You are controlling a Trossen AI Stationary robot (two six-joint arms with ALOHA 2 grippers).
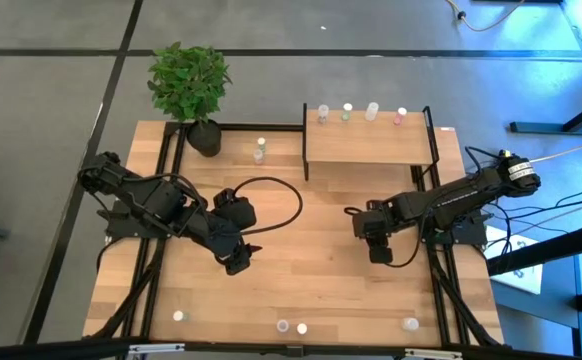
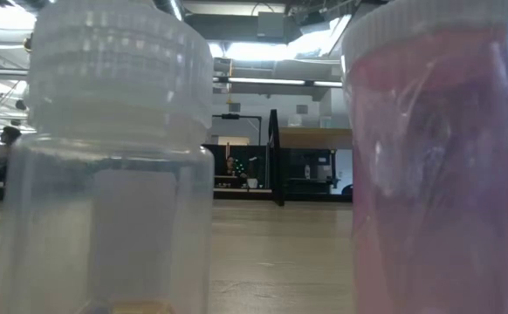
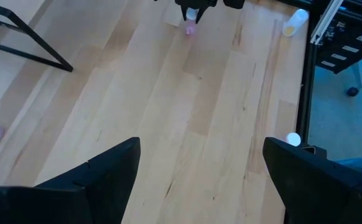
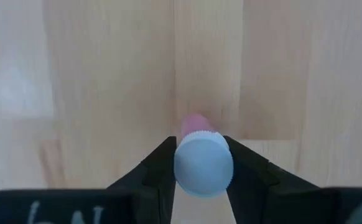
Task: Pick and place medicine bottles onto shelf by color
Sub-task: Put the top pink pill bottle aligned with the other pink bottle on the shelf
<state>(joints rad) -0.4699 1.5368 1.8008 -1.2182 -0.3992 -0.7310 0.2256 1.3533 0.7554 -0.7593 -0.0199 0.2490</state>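
Wooden desk [image 1: 311, 280] under the overhead cam, grey floor all round it, and my low cam is basically blocked by two bottles parked right against the lens: a clear one with a white ribbed cap [image 2: 106, 166] and a pink-tinted one [image 2: 437, 166].

Right claw [image 4: 203, 171] is where the action is. On its wrist cam, both fingers [image 4: 159, 168] press against the sides of a small pink bottle [image 4: 201, 158], white cap facing the camera, so I'm calling it clamped on that bottle. From above, that claw sits on the desk's right half, in front of the shelf.

Left claw [image 3: 199, 168] is spread wide with nothing between the fingers, just bare wood. It's out over the middle of the desk, left of centre, and its wrist cam looks across at the right claw with the pink bottle far off.

Shelf [image 1: 366, 150] stands at the back, right of centre, with four bottles [image 1: 361, 112] lined up along its far edge. Two more bottles stand on the desk just left of the shelf, near a potted plant [image 1: 191, 90]. Another four [image 1: 291, 326] are scattered along the front edge, the middle two close together.
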